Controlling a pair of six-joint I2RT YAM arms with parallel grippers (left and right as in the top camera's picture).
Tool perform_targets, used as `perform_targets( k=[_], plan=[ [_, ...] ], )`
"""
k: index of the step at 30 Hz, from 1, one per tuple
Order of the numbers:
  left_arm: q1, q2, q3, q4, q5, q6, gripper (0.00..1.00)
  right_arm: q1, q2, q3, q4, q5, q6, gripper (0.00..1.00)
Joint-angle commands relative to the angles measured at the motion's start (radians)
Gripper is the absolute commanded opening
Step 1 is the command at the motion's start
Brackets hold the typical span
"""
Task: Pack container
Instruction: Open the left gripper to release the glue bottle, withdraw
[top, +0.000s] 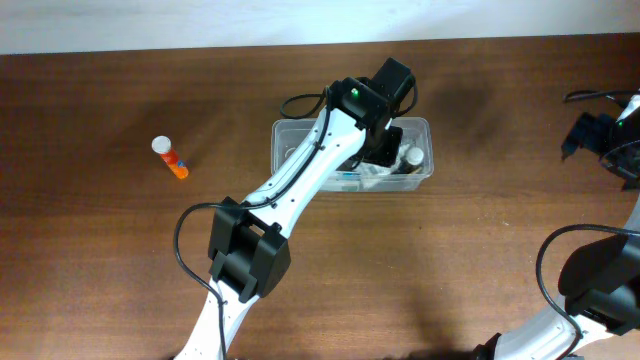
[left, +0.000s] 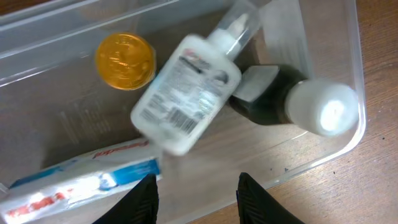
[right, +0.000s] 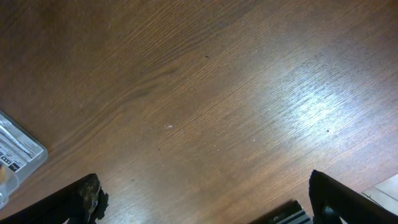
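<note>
The container (top: 425, 128) is a clear tub at the table's middle back. My left gripper (left: 196, 186) hangs over it, open, with nothing between its black fingers. Inside the container (left: 357, 74) lie a white squeeze bottle (left: 186, 93), blurred and tilted, a gold round cap (left: 125, 60), a dark bottle with a white cap (left: 273, 102) and a blue, white and red toothpaste box (left: 81, 180). In the overhead view the left arm covers much of the tub. My right gripper (right: 202, 199) stands open over bare wood at the far right (top: 600, 140).
An orange tube with a white cap (top: 170, 157) lies on the table left of the container. A clear labelled plastic item (right: 15, 152) shows at the left edge of the right wrist view. Cables loop beside both arms.
</note>
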Motion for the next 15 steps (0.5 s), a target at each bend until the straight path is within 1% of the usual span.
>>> perform_targets(
  k=[1,6,10,11,12,13,15],
  plan=[
    [-0.003,-0.008,0.013,0.01,0.008,-0.007,0.4,-0.002,-0.014,0.002,0.002,0.001,0.012,0.98],
    [0.003,-0.01,0.05,0.005,0.008,0.018,0.41,-0.002,-0.014,0.002,0.002,0.001,0.012,0.98],
    [0.021,-0.014,0.159,-0.06,0.007,0.027,0.42,-0.002,-0.014,0.002,0.002,0.001,0.012,0.98],
    [0.029,-0.014,0.193,-0.081,0.007,0.038,0.5,-0.002,-0.014,0.002,0.002,0.001,0.012,0.98],
    [0.041,-0.016,0.238,-0.111,0.005,0.053,0.61,-0.002,-0.014,0.002,0.002,0.001,0.012,0.98],
    [0.056,-0.017,0.284,-0.146,-0.007,0.055,0.76,-0.002,-0.014,0.002,0.002,0.001,0.012,0.98],
    [0.097,-0.021,0.39,-0.246,-0.064,0.055,0.98,-0.002,-0.014,0.002,0.002,0.001,0.012,0.98]
  ],
)
